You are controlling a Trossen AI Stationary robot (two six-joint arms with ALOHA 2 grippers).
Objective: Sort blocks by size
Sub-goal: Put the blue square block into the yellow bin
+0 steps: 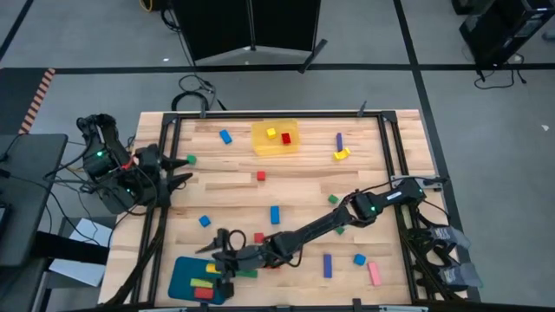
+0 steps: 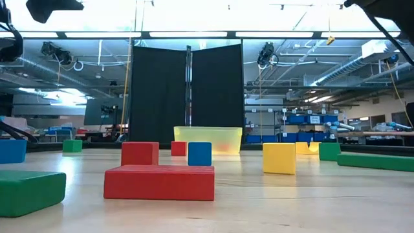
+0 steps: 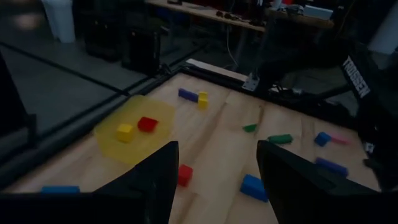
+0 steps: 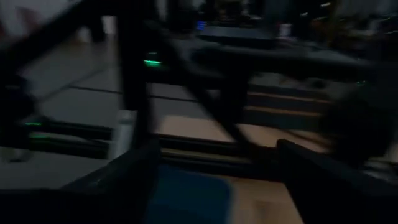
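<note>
The right hand hung open over the teal tray, apparently to drop bars there; the left hand waited open at the tabletop edge

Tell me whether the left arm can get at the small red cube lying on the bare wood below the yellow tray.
Probably yes. The left gripper waits open at the table's left edge, and the wood between it and the red cube looks bare; the right gripper works far off over the teal tray.

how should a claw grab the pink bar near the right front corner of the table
Take the pink bar across its narrow width at mid-length, coming straight down from above. It lies flat on the table, nearly lengthwise front to back, with bare wood along both long sides, so fingers fit there.
</note>
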